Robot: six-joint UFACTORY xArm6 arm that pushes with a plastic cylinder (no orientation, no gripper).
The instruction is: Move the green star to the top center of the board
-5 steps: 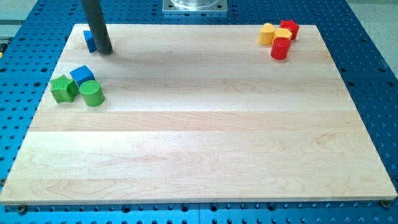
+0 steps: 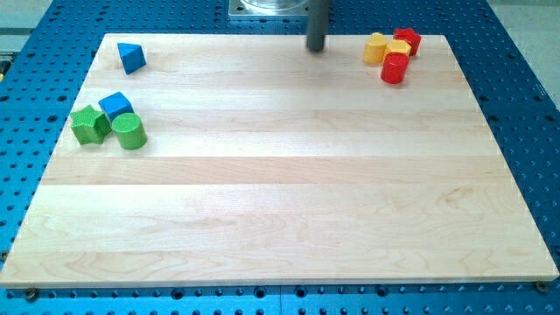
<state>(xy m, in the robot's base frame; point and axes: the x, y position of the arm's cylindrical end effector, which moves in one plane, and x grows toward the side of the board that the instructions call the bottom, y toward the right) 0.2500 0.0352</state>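
The green star lies at the view's left edge of the wooden board, touching a blue cube and a green cylinder. My tip is at the view's top centre of the board, far to the right of the green star and touching no block.
A blue triangular block sits near the top left corner. At the top right are a yellow block, a second yellow block, a red star and a red cylinder, clustered together.
My tip has moved from beside the blue triangular block at the top left to the top centre of the board. No block has moved.
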